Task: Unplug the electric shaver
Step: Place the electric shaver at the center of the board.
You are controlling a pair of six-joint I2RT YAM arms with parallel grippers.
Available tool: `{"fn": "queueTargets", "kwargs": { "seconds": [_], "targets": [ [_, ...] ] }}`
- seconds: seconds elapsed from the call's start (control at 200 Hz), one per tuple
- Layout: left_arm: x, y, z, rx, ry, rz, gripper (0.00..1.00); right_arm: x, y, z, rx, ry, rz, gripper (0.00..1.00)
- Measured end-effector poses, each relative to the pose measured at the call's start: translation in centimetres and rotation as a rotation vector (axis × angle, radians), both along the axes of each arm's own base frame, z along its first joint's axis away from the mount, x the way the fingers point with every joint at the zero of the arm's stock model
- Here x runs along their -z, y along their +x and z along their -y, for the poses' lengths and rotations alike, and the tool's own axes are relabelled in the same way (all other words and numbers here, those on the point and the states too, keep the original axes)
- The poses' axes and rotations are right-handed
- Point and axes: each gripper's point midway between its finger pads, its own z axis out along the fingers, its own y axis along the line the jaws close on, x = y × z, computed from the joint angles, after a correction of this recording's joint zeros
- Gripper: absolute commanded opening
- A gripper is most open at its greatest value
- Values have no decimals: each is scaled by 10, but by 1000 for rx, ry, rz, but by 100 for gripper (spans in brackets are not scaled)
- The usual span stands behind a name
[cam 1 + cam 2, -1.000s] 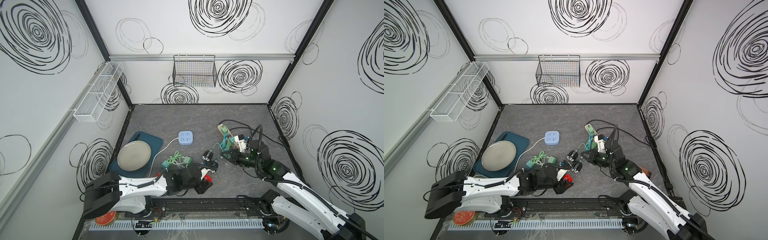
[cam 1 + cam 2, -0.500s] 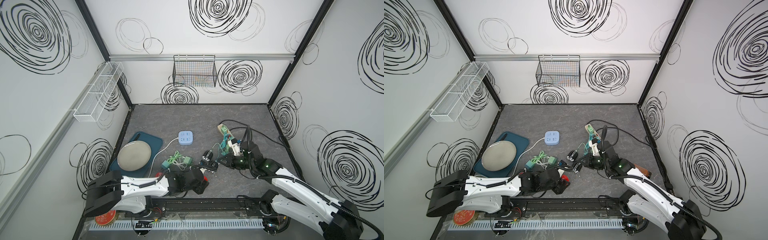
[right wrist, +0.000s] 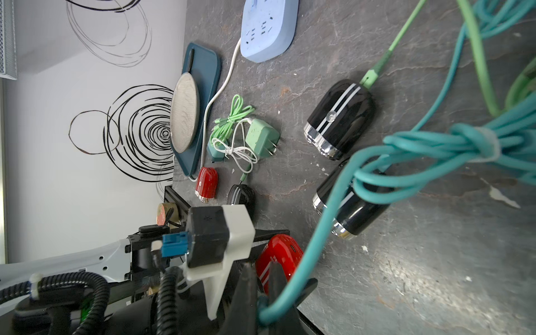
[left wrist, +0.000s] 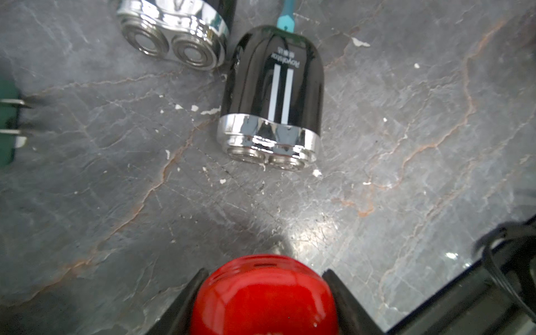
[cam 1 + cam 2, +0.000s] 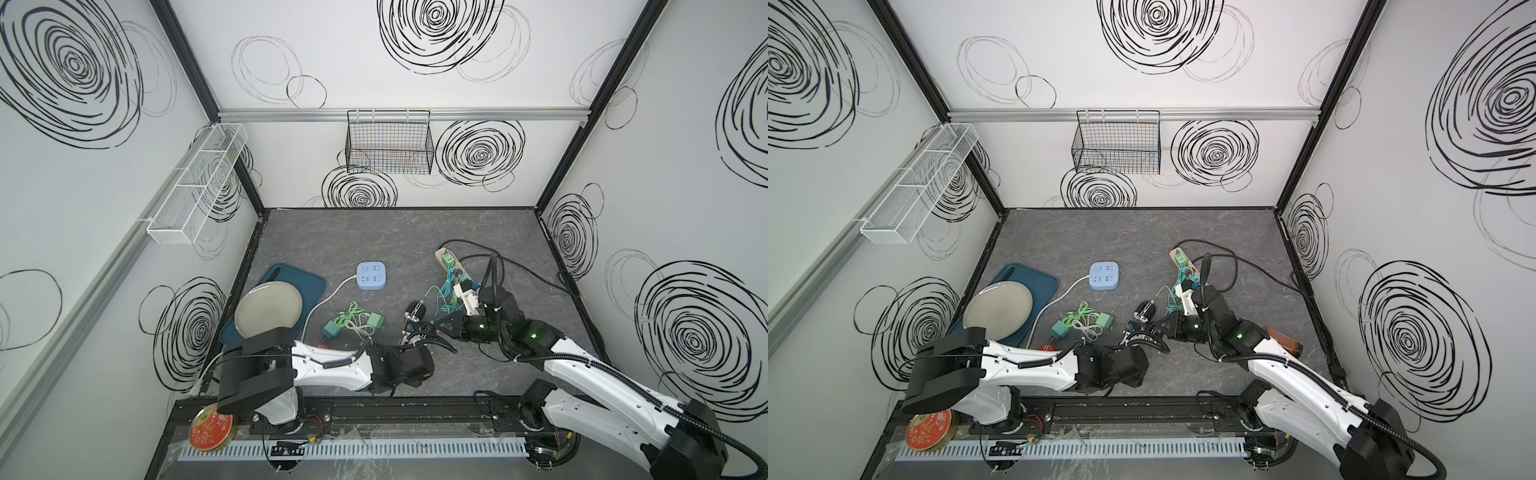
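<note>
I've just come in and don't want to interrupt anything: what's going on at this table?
The left gripper holds a red shaver between its fingers. The right gripper is shut on a teal cable, whose end sits at that gripper, apart from the shaver. The shaver's charging port looks empty, so the unplugging seems done. Two black shavers lie nearby on the table.

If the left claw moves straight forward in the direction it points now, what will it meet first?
Most likely the grey table top, just below; the glossy red shaver held in the left claw would touch it first.
</note>
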Motion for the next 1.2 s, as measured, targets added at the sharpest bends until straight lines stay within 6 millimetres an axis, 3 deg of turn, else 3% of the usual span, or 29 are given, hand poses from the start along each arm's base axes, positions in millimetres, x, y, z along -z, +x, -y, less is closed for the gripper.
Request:
{"fn": "queueTargets", "kwargs": {
  "seconds": [0.2, 0.36, 0.48, 0.69, 0.765, 0.871, 0.926, 1.001, 1.046, 1.201],
  "targets": [
    [9, 4, 3, -17, 37, 16, 48, 7, -4, 7, 13, -15, -4, 0],
    [10, 4, 6, -21, 40, 33, 68, 13, -5, 9, 18, -28, -12, 0],
    [8, 4, 9, -23, 29, 36, 75, 13, -5, 9, 18, -28, -12, 0],
    [8, 3, 10, -26, 24, 38, 76, 15, -5, 10, 21, -33, -15, 0],
    [6, 3, 10, -25, 22, 38, 76, 19, -5, 11, 23, -40, -21, 5],
    [-7, 4, 12, -13, -8, 52, 76, 26, -7, 14, 26, -60, -36, 5],
    [-20, 5, 15, -1, -41, 67, 76, 32, -8, 17, 34, -83, -49, 11],
    [-43, 7, 18, 14, -95, 93, 77, 41, -10, 23, 49, -121, -66, 37],
    [-56, 10, 18, 21, -124, 108, 80, 47, -11, 28, 56, -148, -75, 45],
    [-88, 36, 11, 11, -207, 139, 77, 53, -13, 42, 94, -208, -74, 51]
  ]
}}
